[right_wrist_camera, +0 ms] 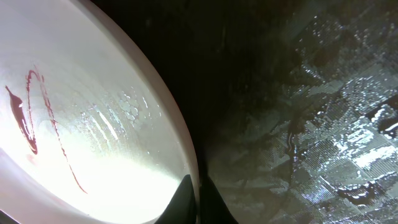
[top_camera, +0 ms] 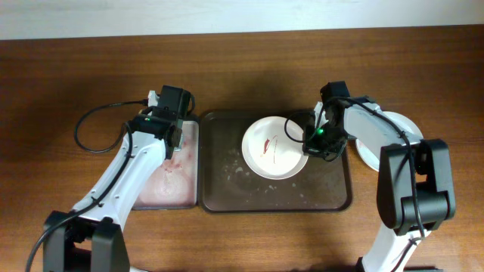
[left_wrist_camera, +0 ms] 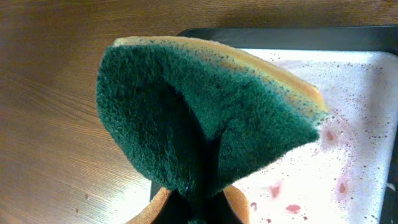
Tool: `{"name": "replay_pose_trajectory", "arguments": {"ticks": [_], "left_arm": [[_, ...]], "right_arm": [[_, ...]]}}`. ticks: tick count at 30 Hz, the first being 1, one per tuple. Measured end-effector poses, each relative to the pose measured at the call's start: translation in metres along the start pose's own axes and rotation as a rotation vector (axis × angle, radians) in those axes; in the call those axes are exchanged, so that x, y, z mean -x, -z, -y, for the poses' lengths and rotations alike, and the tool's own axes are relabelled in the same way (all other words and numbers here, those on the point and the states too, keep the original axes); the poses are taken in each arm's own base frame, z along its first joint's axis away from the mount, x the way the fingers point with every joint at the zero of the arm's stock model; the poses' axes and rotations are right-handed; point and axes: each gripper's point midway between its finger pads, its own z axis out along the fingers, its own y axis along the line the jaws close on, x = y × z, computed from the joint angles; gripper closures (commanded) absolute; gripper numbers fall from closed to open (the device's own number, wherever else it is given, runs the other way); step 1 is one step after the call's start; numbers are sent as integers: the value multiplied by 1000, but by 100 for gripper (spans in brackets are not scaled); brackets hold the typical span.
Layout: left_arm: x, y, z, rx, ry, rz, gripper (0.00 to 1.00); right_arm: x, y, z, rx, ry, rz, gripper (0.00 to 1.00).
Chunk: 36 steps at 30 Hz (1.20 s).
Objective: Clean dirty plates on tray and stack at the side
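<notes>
A white plate (top_camera: 272,149) smeared with red sauce lies on the dark tray (top_camera: 227,193). My right gripper (top_camera: 310,143) is shut on the plate's right rim; in the right wrist view the fingers (right_wrist_camera: 198,198) pinch the rim of the plate (right_wrist_camera: 93,124). My left gripper (top_camera: 172,125) is shut on a green and yellow sponge (left_wrist_camera: 205,118), held above the pink-stained white board (top_camera: 170,181) left of the tray. A clean white plate (top_camera: 393,136) lies on the table at the right, partly hidden by the right arm.
The dark tray's floor (right_wrist_camera: 323,124) is wet. The white board (left_wrist_camera: 348,137) carries red specks and spots. A black cable (top_camera: 94,125) loops above the wooden table (top_camera: 45,91) at the left.
</notes>
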Motion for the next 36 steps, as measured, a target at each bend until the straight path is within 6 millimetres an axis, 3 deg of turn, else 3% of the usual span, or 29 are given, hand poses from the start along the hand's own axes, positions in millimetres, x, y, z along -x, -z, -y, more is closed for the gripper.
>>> {"name": "replay_pose_trajectory", "arguments": {"ticks": [12, 15, 16, 19, 22, 28, 33, 36], "left_arm": [[0, 0, 2, -9, 0, -2, 100], [1, 0, 14, -87, 13, -4, 100], [-1, -1, 28, -177, 25, -17, 100], [-12, -8, 43, -309, 53, -63, 100], [-28, -18, 46, -369, 80, -129, 100], [-29, -18, 55, -433, 91, -146, 100], [-8, 11, 107, -712, 93, -74, 100], [-1, 48, 158, -873, 40, -17, 100]], "right_arm": [[0, 0, 0, 0, 0, 0, 96], [0, 0, 0, -3, 11, -1, 96], [-2, -1, -2, -5, 25, -7, 96], [-7, -4, -10, -7, 66, -18, 96], [-14, -9, -25, -10, 125, -32, 96], [-17, -11, -31, -10, 145, -38, 96], [-17, -11, -31, -9, 146, -36, 96], [-17, -11, -31, -9, 146, -36, 96]]}}
